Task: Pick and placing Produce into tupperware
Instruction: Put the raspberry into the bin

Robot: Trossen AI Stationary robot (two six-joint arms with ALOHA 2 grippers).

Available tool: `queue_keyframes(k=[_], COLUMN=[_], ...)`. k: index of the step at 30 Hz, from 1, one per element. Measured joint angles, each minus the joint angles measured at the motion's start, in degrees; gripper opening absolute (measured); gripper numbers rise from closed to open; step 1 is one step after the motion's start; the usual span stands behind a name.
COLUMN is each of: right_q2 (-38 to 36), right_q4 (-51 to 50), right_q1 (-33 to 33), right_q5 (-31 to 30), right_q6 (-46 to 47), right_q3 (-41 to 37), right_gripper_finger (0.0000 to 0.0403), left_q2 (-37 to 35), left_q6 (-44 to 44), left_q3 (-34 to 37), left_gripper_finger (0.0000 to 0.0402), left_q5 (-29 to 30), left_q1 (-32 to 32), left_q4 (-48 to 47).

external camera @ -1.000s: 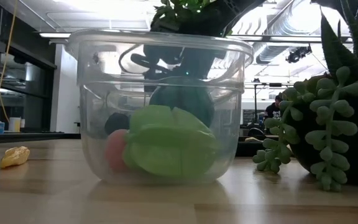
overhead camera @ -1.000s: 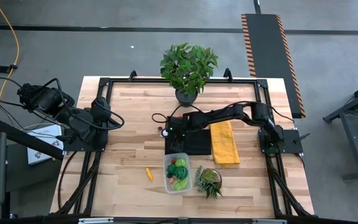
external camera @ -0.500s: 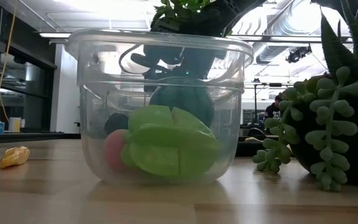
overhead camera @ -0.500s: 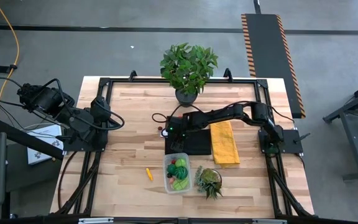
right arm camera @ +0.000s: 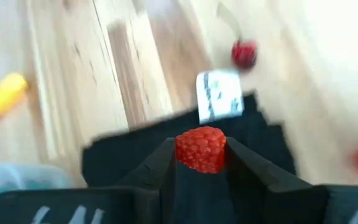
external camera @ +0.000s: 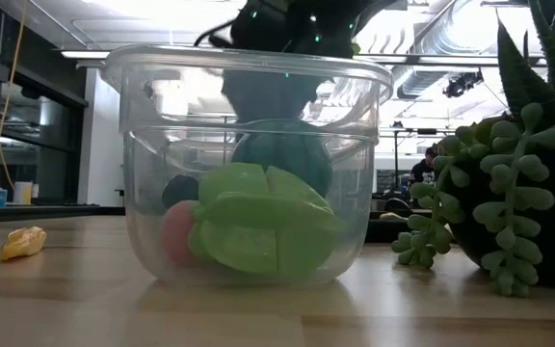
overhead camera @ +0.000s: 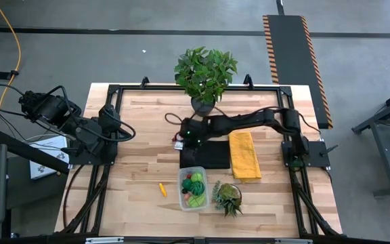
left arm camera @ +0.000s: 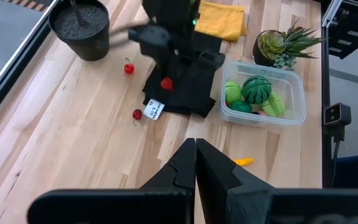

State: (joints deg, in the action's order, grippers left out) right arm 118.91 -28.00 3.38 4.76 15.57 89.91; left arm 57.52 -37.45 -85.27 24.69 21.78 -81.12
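Note:
A red raspberry (right arm camera: 201, 149) sits between the fingers of my right gripper (right arm camera: 199, 163), above the black cloth (overhead camera: 208, 156) left of the yellow cloth (overhead camera: 244, 154). The clear tupperware (overhead camera: 180, 191) stands nearer the front edge. It holds green pieces (left arm camera: 253, 90) and a pink one (external camera: 176, 231). Two red cherries (left arm camera: 128, 68) (left arm camera: 137, 114) lie on the wood beyond the black cloth. A small yellow piece (overhead camera: 162, 189) lies left of the tupperware. My left gripper (left arm camera: 196, 149) is shut and waits high over the table's left side. My right gripper pinches the raspberry by its two sides (right arm camera: 180, 151) between its two fingertips. The fingers come slanting down from the table's right side. The berry is lifted clear above the black cloth.
A potted leafy plant (overhead camera: 205, 74) stands at the far edge behind the right gripper. A spiky succulent (overhead camera: 227, 196) sits right of the tupperware. A white tag (left arm camera: 155, 110) lies at the black cloth's corner. Bare wood stretches across the table's left half.
My right gripper has risen from the black cloth and drawn a little toward the far edge. In the low view its dark shape behind the tupperware has moved upward. The left arm has kept still.

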Motion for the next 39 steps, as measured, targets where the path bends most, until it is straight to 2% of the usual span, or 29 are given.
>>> queue_keyframes(k=[5,10,16,25,31,35,39], right_q2=[-3.5,-6.5,-9.2,-11.2,-11.2,-11.2,-11.2], right_q4=[3.0,7.2,9.7,9.8,8.5,6.3,2.3], right_q1=[0.7,0.9,0.4,-2.9,-7.2,-10.2,-13.2], right_q5=[2.6,9.6,20.9,31.2,30.2,24.4,15.4], right_q6=[-0.1,-0.2,0.6,6.2,8.2,8.5,8.0], right_q3=[0.0,0.0,0.0,0.0,0.0,0.0,0.0], right_gripper_finger=[0.0097,0.0097,0.0097,0.0097,0.0097,0.0097,0.0097], left_q2=[0.0,0.0,0.0,0.0,0.0,0.0,0.0], left_q6=[0.8,1.0,1.4,2.6,2.6,2.6,2.7], left_q3=[0.0,0.0,0.0,0.0,0.0,0.0,0.0], left_gripper_finger=[0.0001,0.0,0.0001,0.0,0.0,0.0001,0.0001], left_q5=[0.0,0.0,0.0,0.0,0.0,0.0,0.0], left_q1=[0.0,0.0,0.0,0.0,0.0,0.0,0.0], left_q4=[0.0,0.0,0.0,0.2,0.4,0.5,0.5])
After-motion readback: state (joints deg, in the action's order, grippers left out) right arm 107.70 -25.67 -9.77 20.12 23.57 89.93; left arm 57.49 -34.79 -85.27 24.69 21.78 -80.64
